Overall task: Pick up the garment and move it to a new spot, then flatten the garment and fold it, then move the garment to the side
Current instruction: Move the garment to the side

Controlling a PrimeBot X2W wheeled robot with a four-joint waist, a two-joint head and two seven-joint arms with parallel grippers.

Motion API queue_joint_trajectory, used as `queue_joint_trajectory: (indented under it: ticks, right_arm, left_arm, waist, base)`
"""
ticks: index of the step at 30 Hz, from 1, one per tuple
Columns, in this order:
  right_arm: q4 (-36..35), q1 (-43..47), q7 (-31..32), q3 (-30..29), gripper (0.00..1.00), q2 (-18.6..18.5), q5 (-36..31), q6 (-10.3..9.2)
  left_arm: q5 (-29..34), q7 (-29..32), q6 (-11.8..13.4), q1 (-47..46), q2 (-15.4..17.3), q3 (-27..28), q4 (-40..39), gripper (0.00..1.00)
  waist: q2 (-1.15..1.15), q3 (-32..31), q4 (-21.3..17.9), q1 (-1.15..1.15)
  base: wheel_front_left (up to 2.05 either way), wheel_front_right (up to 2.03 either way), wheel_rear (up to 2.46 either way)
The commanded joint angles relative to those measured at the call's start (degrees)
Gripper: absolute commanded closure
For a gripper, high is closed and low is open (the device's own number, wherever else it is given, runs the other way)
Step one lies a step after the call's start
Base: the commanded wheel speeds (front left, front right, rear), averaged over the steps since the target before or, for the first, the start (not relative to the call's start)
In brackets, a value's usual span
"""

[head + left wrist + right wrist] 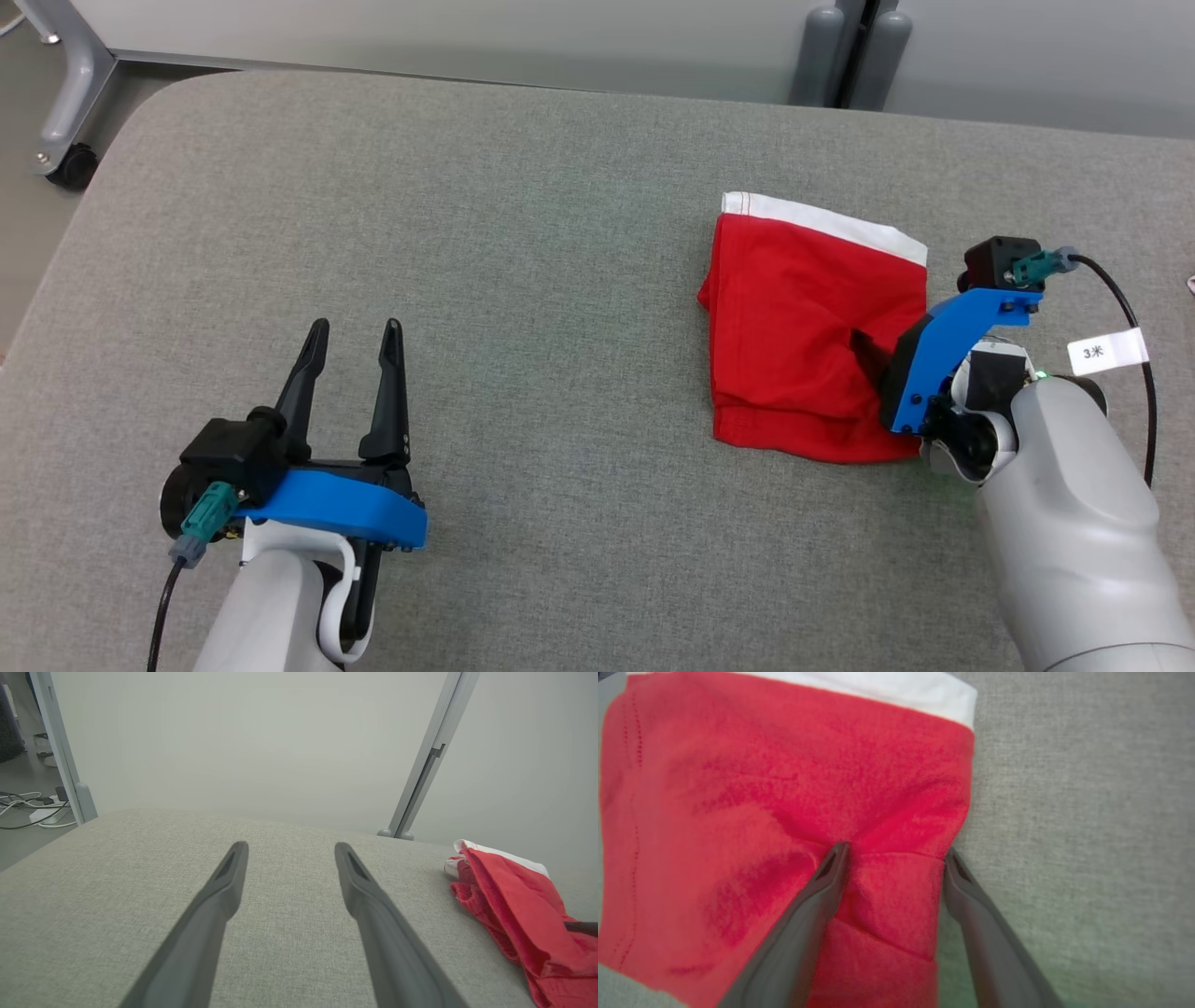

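The garment is red with a white band along its far edge, lying folded on the grey table at the right. My right gripper is open and pressed down on the garment's right edge, one finger on the cloth, the other at its border, with a strip of red cloth between them. In the head view its fingers are mostly hidden behind the blue mount. My left gripper is open and holds nothing, low over the bare table at the lower left, far from the garment.
The grey fabric table spreads wide to the left and front of the garment. A pale wall with metal posts runs behind the far edge. A caster leg stands off the far left corner.
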Motion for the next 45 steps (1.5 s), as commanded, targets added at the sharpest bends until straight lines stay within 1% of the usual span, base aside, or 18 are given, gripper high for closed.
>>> queue_joint_trajectory:
  ticks: [1,2,3,4,7,9,11,13,16,19,21,23,27,30,34,36,40,45]
  right_arm:
    - [1.51,0.09,0.74,0.63,0.00,0.12,0.68,0.01]
    - [2.58,0.00,1.30,1.27,0.00,0.21,0.91,0.01]
    - [3.32,-0.16,1.68,2.27,0.44,0.31,1.28,0.01]
    - [3.69,-0.35,1.61,3.22,0.99,0.32,1.47,0.01]
    - [3.11,-1.87,0.37,5.94,1.00,0.13,-0.05,0.01]
    - [1.72,-3.14,-0.06,8.48,1.00,-0.86,-0.86,0.00]
    - [-0.11,-4.72,0.55,12.35,1.00,-2.23,-1.23,0.00]
    - [-2.98,-6.39,1.72,17.79,1.00,-3.73,0.70,0.00]
    - [-8.74,-8.78,4.80,27.76,1.00,-9.19,5.16,0.00]
    - [-15.33,-11.42,8.44,36.02,1.00,-16.08,11.33,0.01]
    - [-18.95,-13.36,9.99,39.34,1.00,-20.82,15.12,0.00]
    - [-21.22,-14.97,10.74,41.06,1.00,-25.16,18.10,0.00]
    - [-24.12,-16.79,10.16,42.33,1.00,-31.39,22.79,0.00]
    - [-24.80,-17.40,8.52,42.73,1.00,-35.73,24.35,0.00]
    - [-22.64,-16.64,5.57,41.13,1.00,-38.80,25.48,0.00]
    - [-21.00,-16.53,3.34,40.58,1.00,-40.54,24.65,0.00]
    - [-16.96,-16.61,-2.71,38.21,1.00,-41.30,21.82,0.00]
    - [-10.32,-15.91,-8.72,34.97,1.00,-40.00,15.12,0.00]
  left_arm:
    - [-0.24,-0.25,-0.17,-0.76,0.10,0.03,-0.27,0.00]
    - [-0.32,-0.25,-0.17,-0.62,0.11,0.13,-0.39,0.00]
    - [-0.29,-0.25,-0.17,-0.45,0.17,0.29,-0.39,0.00]
    - [-0.22,-0.25,-0.17,-0.29,0.19,0.36,-0.40,0.00]
    - [-0.33,-0.25,-0.18,0.06,0.17,0.83,-0.52,0.00]
    - [-0.40,-0.25,-0.19,0.17,0.21,1.08,-0.76,0.00]
    - [-0.45,-0.25,-0.19,0.27,0.32,1.41,-1.14,0.00]
    - [-0.57,-0.25,-0.19,0.14,0.38,1.88,-2.11,0.00]
    - [-0.61,-0.25,-0.20,0.37,0.61,2.38,-3.38,0.00]
    - [-0.35,-0.25,-0.20,0.33,0.92,2.78,-4.35,0.00]
    - [-0.27,-0.25,-0.19,-0.08,1.14,2.92,-4.77,0.00]
    - [-0.09,-0.25,-0.19,-0.90,1.32,2.70,-5.13,0.00]
    - [0.13,-0.25,-0.20,-2.45,2.09,1.83,-5.72,0.00]
    - [0.35,-0.25,-0.20,-3.80,3.04,1.47,-5.94,0.00]
    - [0.52,0.08,-0.20,-5.22,4.36,0.87,-6.38,0.00]
    - [0.61,0.53,-0.20,-5.82,5.03,0.67,-6.91,0.00]
    - [0.72,1.35,-0.15,-6.42,6.54,0.66,-8.21,0.00]
    - [0.72,2.63,0.04,-6.60,7.79,0.75,-10.11,0.00]
  waist:
    - [0.00,0.06,-0.11,-0.01]
    - [0.00,0.11,-0.29,-0.01]
    - [0.00,0.13,-0.56,-0.01]
    - [0.00,0.14,-0.85,-0.01]
    - [0.00,0.15,-2.26,-0.01]
    - [0.00,0.15,-3.49,-0.01]
    - [0.00,0.12,-5.01,-0.01]
    - [0.00,0.33,-6.70,-0.01]
    - [0.00,0.71,-9.39,-0.01]
    - [0.00,1.56,-12.18,-0.01]
    - [0.00,2.36,-13.95,-0.01]
    - [0.00,3.38,-15.49,-0.01]
    - [0.00,5.95,-17.92,-0.01]
    - [0.00,7.99,-19.46,-0.01]
    - [0.00,10.71,-20.86,-0.01]
    - [0.00,12.15,-21.39,-0.01]
    - [0.00,14.44,-22.20,-0.01]
    - [0.00,16.22,-22.45,-0.01]
  base:
    - [0.00,0.00,0.00]
    - [0.00,0.00,0.00]
    - [0.00,0.00,0.00]
    - [0.00,0.00,0.00]
    - [0.00,0.00,0.00]
    - [0.00,0.00,0.00]
    - [0.00,0.00,0.00]
    - [0.00,0.00,0.00]
    - [0.00,0.00,0.00]
    - [0.00,0.00,0.00]
    - [0.00,0.00,0.00]
    - [0.00,0.00,0.00]
    - [0.00,0.00,0.00]
    - [0.00,0.00,0.00]
    - [0.00,0.00,0.00]
    - [0.00,0.00,0.00]
    - [0.00,0.00,0.00]
    - [0.00,0.00,0.00]
